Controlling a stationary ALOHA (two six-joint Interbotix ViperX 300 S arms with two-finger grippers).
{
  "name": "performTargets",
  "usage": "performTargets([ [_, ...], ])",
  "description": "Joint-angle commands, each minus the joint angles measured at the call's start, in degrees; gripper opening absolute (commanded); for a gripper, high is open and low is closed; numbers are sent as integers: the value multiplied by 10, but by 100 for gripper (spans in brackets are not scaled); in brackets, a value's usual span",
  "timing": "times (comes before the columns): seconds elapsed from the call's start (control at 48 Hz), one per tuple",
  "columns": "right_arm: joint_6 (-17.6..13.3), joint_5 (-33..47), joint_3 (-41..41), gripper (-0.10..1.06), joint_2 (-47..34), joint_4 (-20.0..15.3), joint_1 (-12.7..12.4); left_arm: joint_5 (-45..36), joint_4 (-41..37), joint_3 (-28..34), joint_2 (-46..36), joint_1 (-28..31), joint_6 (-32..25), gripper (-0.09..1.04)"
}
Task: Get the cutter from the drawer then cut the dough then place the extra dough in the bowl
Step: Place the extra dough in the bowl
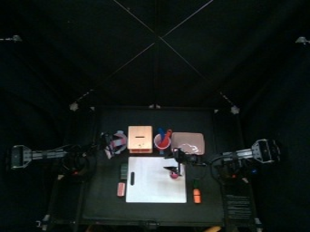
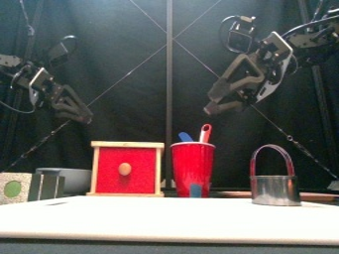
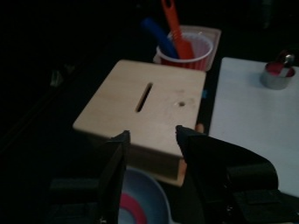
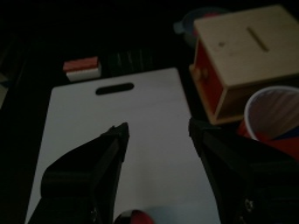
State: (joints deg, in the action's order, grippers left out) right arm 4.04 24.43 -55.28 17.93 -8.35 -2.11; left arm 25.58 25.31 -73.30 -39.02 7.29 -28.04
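Both spread, empty. My left end effector [image 3: 151, 136] hangs over the bowl; the cutter [image 2: 275, 190] sits below my right end effector [image 4: 158, 129]. It looks light, stiff metal, so I'd pinch its wire handle.

Metal cutter [image 2: 276, 190] upright on white board [image 2: 133, 220], right of closed red drawer [image 2: 127, 170]

Box [image 2: 127, 169]: left of centre, red drawer front facing the camera.
Cup [image 2: 192, 169]: red, just right of the box, holding two knives, blue [image 2: 185, 138] and red [image 2: 204, 132].
Cutter [image 2: 276, 189]: upright on the board [image 2: 146, 220], right.
Left claw [image 2: 73, 109]: high above the desk.
Right claw [image 2: 220, 103]: high too.
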Motion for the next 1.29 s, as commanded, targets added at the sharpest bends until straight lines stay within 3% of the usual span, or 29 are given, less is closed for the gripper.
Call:
performTargets([
  [0.021,-1,42,3,90,10,11,-9,47,-1,11,1,-47,-1,83],
  [0.271,-2,58,1,90,5,10,-11,99,1,16,1,-98,25,83],
  [0.771,1,53,8,90,-10,12,-5,99,1,14,1,-99,47,83],
  [1.292,2,48,9,90,-16,38,-4,98,1,11,1,-100,47,83],
])
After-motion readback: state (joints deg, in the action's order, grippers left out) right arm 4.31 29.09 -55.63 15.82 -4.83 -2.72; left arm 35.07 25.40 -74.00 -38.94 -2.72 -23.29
